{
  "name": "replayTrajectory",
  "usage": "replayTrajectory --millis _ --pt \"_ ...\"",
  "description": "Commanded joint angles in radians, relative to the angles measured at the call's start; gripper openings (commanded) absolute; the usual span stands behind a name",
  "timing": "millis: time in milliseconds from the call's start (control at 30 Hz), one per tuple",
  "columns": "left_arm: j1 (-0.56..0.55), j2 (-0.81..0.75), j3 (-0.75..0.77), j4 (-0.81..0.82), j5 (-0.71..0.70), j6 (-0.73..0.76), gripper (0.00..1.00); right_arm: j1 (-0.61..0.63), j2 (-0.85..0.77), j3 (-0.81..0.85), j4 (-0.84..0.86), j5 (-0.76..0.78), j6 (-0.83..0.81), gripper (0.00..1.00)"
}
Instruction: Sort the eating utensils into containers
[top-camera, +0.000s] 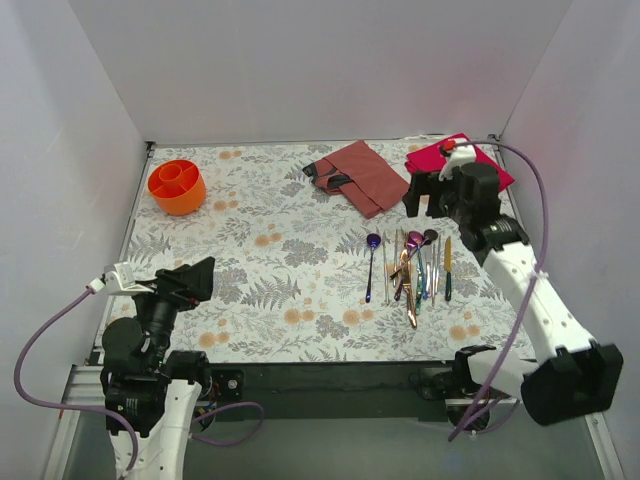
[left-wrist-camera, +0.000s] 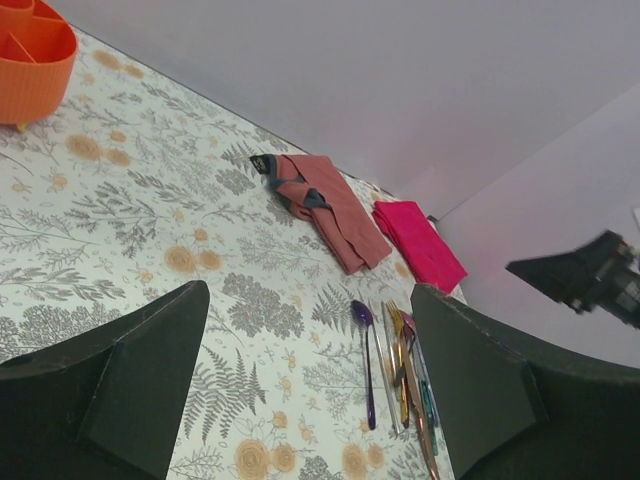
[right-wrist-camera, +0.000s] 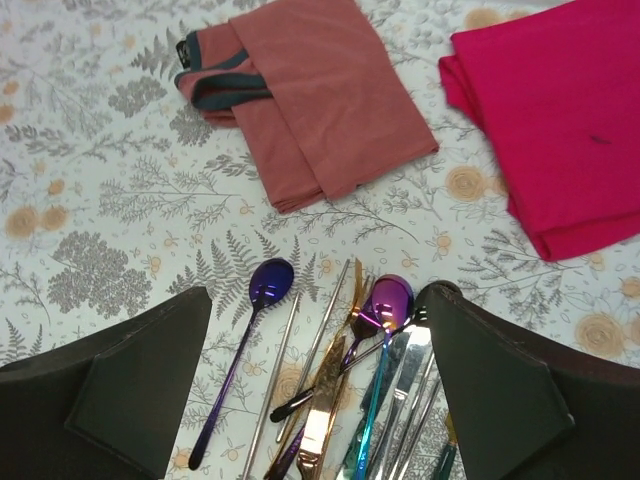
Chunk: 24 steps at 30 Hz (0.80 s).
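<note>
Left arm (top-camera: 150, 340) is folded up tight over its base at the near-left corner, wrist raised. The left gripper (top-camera: 192, 281) aims far-right and slightly down, jaws spread wide, both fingers (left-wrist-camera: 150, 370) visible at the bottom of its wrist view. Right arm (top-camera: 530, 290) is stretched out from the near-right base, forearm running toward the far right, wrist bent over. The right gripper (top-camera: 419, 200) points down, held above the surface, jaws also wide apart.
</note>
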Motion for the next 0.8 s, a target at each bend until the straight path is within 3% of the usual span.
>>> replayTrajectory --millis 0,167,233,333,500,767 --pt "0.003 -0.024 -0.044 -0.037 0.076 -0.037 0.84 -0.004 0.244 0.172 -0.049 -0.088 -0.03 0.98" --pt "0.005 -0.044 -0.066 -0.066 0.054 -0.064 0.84 -0.106 0.569 0.423 -0.1 -0.181 0.021 0.98" --pt "0.005 -0.047 -0.07 -0.082 0.047 -0.077 0.84 -0.152 0.684 0.526 -0.102 -0.246 0.03 0.88" --pt "0.005 -0.053 -0.073 -0.088 0.019 -0.089 0.84 -0.172 0.81 0.611 -0.114 -0.257 0.013 0.86" --pt "0.005 -0.047 -0.029 -0.131 -0.036 -0.095 0.84 -0.186 0.964 0.744 -0.131 -0.306 -0.021 0.71" --pt "0.005 0.021 0.017 -0.129 -0.064 -0.106 0.84 -0.197 1.119 0.792 -0.131 -0.281 -0.044 0.71"
